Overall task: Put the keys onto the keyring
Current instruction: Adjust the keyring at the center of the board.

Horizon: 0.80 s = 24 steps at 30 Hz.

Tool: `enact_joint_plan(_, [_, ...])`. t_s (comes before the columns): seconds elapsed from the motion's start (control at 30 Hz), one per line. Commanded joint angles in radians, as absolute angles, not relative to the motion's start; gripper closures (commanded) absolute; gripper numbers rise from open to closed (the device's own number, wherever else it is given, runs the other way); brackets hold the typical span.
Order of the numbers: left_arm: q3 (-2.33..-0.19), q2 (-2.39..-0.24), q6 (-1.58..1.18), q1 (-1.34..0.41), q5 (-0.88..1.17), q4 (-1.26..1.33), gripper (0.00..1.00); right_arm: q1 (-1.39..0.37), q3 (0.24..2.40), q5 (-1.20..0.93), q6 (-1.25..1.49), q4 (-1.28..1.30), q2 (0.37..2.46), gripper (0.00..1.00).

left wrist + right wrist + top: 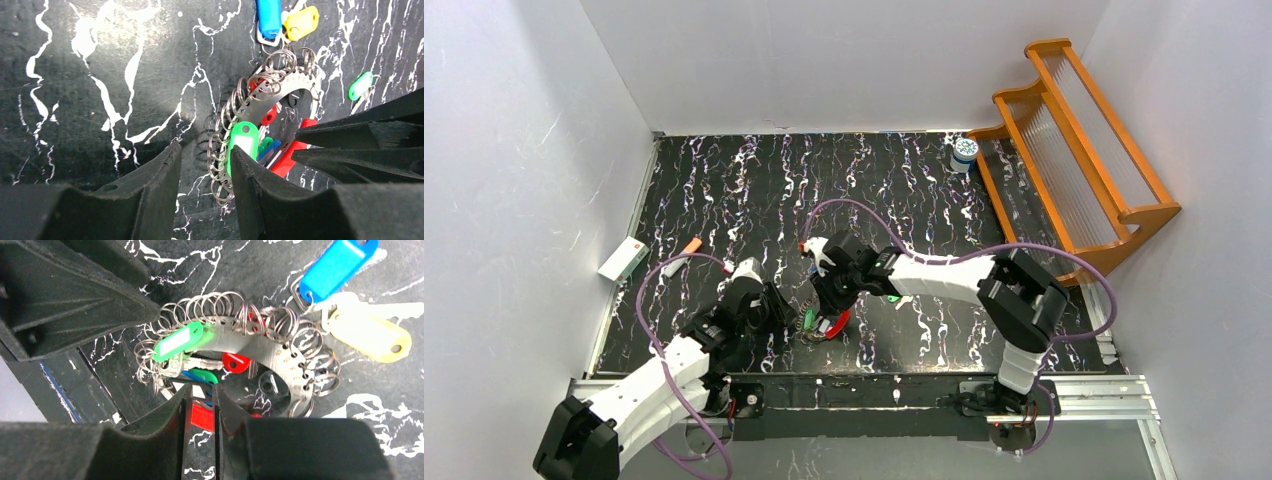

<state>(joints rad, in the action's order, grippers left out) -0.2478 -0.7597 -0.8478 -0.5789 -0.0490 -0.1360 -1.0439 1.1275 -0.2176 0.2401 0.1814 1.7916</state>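
- Our right end effector [201, 399] is hovering part open over a red piece [202, 416] at the near side of the keyring [260, 347]. The jaws of our left end effector [205, 156] are standing apart, straddling the ring's small loops beside a green-tagged key [243, 142].
- The keyring is lying on the table [754, 180] close to its near edge, between our two arms.
- We are judging the task partly done. Several coloured heads are sitting among the loops. A blue tag [335, 267] and a yellow tag [370, 332] are lying against the rim, and we cannot tell whether they are strung. One green tag [361, 85] is lying loose to the right.
- We are working crowded, with both end effectors almost meeting and the near edge close. Open table is stretching far and left.
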Motion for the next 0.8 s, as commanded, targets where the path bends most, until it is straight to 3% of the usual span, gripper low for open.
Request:
enact_joint_plan(0.0, [-0.214, -0.771, -0.844, -0.581, 0.025, -0.061, 0.62, -1.045, 1.074, -0.175, 0.263, 0.176, 1.741, 0.71])
enact_joint_plan(0.27, [-0.175, -0.876, -0.884, -0.583, 0.131, 0.089, 0.66, -0.994, 1.036, -0.183, 0.312, 0.197, 1.759, 0.74])
enact_joint_plan(0.5, [-0.147, -0.978, -0.922, -0.587, 0.193, 0.256, 0.78, -0.911, 1.024, -0.222, 0.315, 0.169, 1.804, 0.75])
enact_joint_plan(0.77, [-0.158, -1.090, -0.940, -0.611, 0.221, 0.369, 0.82, -0.807, 1.126, -0.275, 0.265, 0.161, 1.937, 0.76])
